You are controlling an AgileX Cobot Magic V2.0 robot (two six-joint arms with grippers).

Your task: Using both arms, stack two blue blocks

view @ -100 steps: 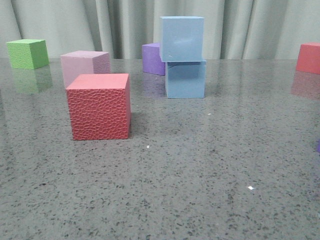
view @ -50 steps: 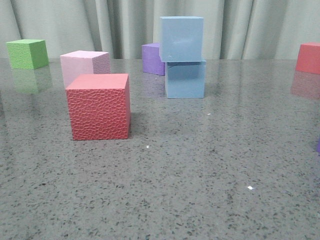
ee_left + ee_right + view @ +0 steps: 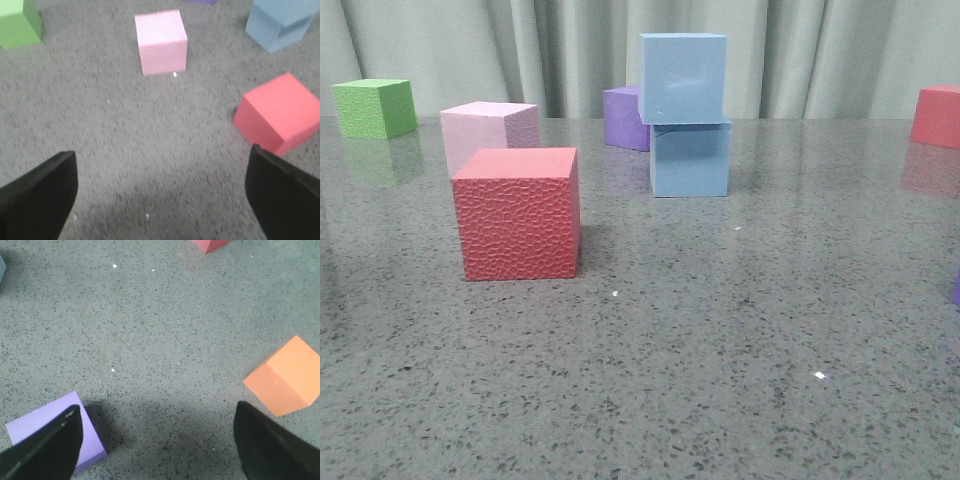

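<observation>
1. The left gripper (image 3: pixel 160 195) hangs above the grey speckled table (image 3: pixel 125 130) with its two black fingers (image 3: pixel 37 197) spread wide and nothing between them.
2. Ahead of that gripper and off toward its right finger sits the textured red cube (image 3: pixel 279 113); further ahead, near the middle, stands the pink cube (image 3: pixel 161 42), and the green cube (image 3: pixel 19 22) lies far ahead on the other side.
3. Beyond the red cube, well clear of the left gripper, stand the two blue blocks: the upper blue block (image 3: pixel 684 77) rests squarely on the lower blue block (image 3: pixel 690 158), slightly offset. A purple cube (image 3: pixel 625 117) sits just behind them.
4. The right gripper (image 3: pixel 157 445) is likewise spread wide and empty over the table.
5. A lilac cube (image 3: pixel 50 427) lies partly under one of its fingers; an orange cube (image 3: pixel 285 375) sits just ahead of the other finger.
6. Far ahead, a red cube (image 3: pixel 210 244) shows at the frame edge.
</observation>
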